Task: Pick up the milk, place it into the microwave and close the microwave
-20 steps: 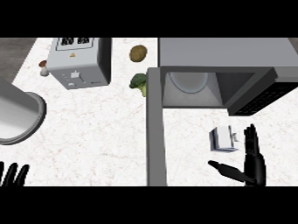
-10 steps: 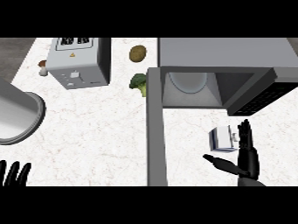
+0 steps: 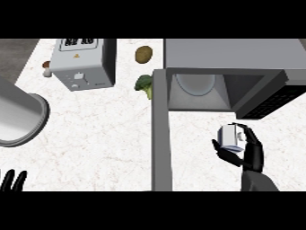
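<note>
The milk (image 3: pixel 230 134), a small white and grey carton, is on the counter just in front of the open microwave (image 3: pixel 234 55). My right hand (image 3: pixel 249 155) is at its right side, fingers curled along the carton's right face and thumb under its lower left corner. The microwave's cavity holds a white round plate (image 3: pixel 195 83). Its door (image 3: pixel 160 134) stands swung open, seen edge-on as a long grey bar left of the milk. My left hand (image 3: pixel 3 179) rests at the lower left edge, fingers up and straight.
A grey toaster (image 3: pixel 82 63) stands at the back left with a mushroom (image 3: pixel 47 67) beside it. A potato (image 3: pixel 143 54) and broccoli (image 3: pixel 144 85) lie left of the microwave. A large grey cylinder (image 3: pixel 9 117) lies at the left.
My right hand moved up and closed in on the milk, fingers and thumb now round it. The carton looks slightly shifted toward the microwave. The left hand stayed put.
</note>
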Robot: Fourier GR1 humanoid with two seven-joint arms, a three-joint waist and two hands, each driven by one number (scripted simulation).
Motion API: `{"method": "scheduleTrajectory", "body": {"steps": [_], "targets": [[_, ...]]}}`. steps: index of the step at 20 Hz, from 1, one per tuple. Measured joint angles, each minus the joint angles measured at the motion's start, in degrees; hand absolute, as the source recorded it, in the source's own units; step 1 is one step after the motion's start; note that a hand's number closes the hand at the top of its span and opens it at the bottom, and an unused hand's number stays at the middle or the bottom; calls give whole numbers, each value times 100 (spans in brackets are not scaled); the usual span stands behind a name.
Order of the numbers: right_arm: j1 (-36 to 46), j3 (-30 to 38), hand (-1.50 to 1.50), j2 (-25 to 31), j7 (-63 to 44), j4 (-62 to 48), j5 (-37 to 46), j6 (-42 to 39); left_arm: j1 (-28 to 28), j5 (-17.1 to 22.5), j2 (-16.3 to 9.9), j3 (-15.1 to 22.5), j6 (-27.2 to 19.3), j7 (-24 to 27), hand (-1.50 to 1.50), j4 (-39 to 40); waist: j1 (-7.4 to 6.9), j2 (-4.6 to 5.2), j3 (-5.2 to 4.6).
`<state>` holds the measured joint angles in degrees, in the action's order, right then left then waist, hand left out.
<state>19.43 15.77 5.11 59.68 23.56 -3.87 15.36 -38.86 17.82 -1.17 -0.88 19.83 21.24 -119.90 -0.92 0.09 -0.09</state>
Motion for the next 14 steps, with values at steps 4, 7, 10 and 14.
{"method": "scheduleTrajectory", "body": {"steps": [4, 7, 10, 14], "targets": [[296, 181, 150, 49, -19, -214, -18, 257, 52, -74, 46, 33, -31, -6, -150, 46, -11, 10, 12], [582, 222, 150, 106, 11, -408, 13, 260, 61, -53, 63, 80, -14, -52, -150, 13, -35, 21, 17], [790, 153, 150, 56, 56, -540, 107, 197, 78, -21, 29, 20, 49, -26, -150, 73, -50, 26, 19], [949, 97, 150, -15, 144, -472, 118, -35, 29, -44, 44, 4, 70, 10, -150, 65, -40, 19, 19]]}}
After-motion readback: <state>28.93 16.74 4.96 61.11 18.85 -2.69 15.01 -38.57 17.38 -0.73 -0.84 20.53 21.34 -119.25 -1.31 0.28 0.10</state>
